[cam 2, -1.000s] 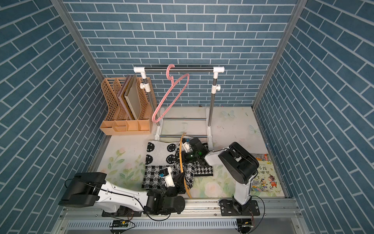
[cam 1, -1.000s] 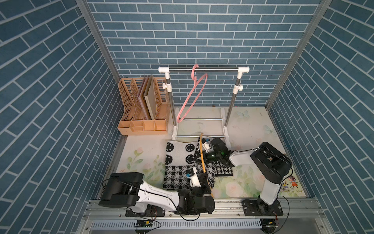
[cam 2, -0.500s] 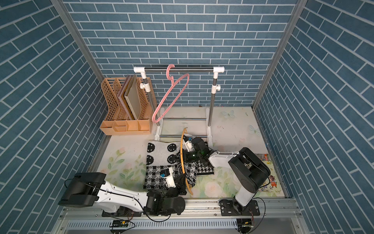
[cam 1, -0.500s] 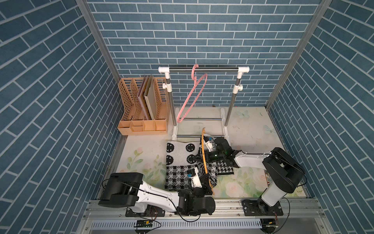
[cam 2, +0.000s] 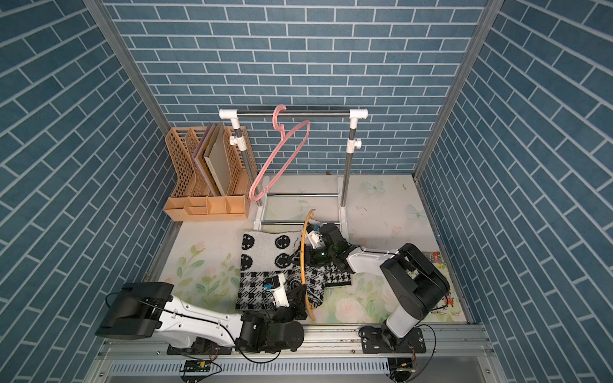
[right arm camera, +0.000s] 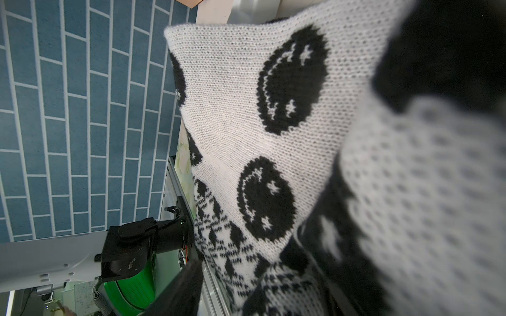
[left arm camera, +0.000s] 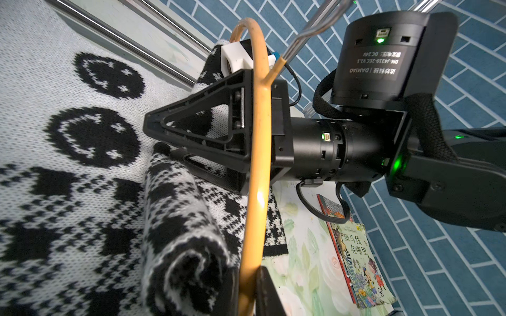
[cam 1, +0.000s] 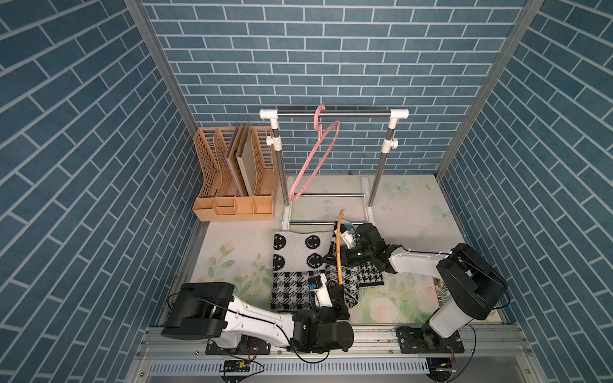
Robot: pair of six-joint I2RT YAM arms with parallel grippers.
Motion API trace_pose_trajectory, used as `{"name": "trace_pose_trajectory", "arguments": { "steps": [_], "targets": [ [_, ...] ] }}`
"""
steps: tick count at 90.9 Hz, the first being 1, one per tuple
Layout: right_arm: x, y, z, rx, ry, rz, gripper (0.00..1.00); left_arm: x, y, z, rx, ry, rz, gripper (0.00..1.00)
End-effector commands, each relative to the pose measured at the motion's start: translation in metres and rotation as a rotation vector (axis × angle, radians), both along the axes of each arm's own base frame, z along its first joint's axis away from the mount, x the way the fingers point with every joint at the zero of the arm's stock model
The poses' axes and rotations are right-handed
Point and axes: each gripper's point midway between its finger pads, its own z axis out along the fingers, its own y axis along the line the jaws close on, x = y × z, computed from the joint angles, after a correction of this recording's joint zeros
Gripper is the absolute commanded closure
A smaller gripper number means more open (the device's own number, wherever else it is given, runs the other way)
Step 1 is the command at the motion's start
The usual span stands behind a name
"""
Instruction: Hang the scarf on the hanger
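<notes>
Blue brick-pattern walls close in a counter (cam 1: 408, 212) covered with a floral mat. At the back stands a rack (cam 1: 331, 113) with a pink hanger (cam 1: 315, 159) on its bar, and beside it a tan file organiser (cam 1: 232, 185).

A black-and-white scarf (cam 1: 298, 265) lies on the counter in front of the rack. Its flat panel runs front to back, with the smiley-face end toward the rack and the checked end toward the front rail. To the right of that panel the cloth is bunched into a roll (left arm camera: 178, 232), and a houndstooth end spreads flat further right.

A yellow hanger (cam 1: 339, 258) stands on edge over the bunched part, with scarf showing on both sides of it. Its long axis runs from the front toward the rack. In the left wrist view its metal hook (left arm camera: 301, 35) juts from the middle of the arc.

The left claw (cam 1: 341, 296) is clamped on the near end of the yellow hanger. The right claw (left arm camera: 158, 139) lies low on the scarf, pointing across it, with its jaws spread and its lower finger (left arm camera: 191, 164) against the roll; it grips nothing.

A picture book (left arm camera: 356, 260) lies by the right arm's base.
</notes>
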Motion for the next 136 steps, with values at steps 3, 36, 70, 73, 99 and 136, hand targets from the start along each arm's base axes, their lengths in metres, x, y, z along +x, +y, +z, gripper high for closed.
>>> {"name": "trace_pose_trajectory", "arguments": {
  "steps": [3,36,70,73,99,136],
  "targets": [
    [0.010,-0.013,0.012,0.017,-0.003,-0.038,0.29,0.003,0.009,-0.007,0.042,-0.009,0.024,1.00],
    [0.006,-0.022,0.029,0.068,0.078,-0.069,0.26,0.003,0.011,-0.007,0.038,-0.006,0.029,1.00],
    [0.002,-0.020,0.037,0.110,0.190,-0.070,0.34,0.004,0.013,-0.008,0.034,-0.005,0.040,1.00],
    [0.002,-0.019,0.039,0.114,0.199,-0.070,0.35,0.004,0.013,-0.008,0.035,-0.005,0.040,1.00],
    [0.001,-0.032,0.028,0.020,0.273,-0.160,0.37,0.003,0.011,-0.009,0.039,-0.006,0.039,1.00],
    [-0.005,-0.041,-0.006,-0.039,0.300,-0.185,0.38,0.005,0.013,0.022,0.085,-0.058,0.012,0.62]
  ]
}}
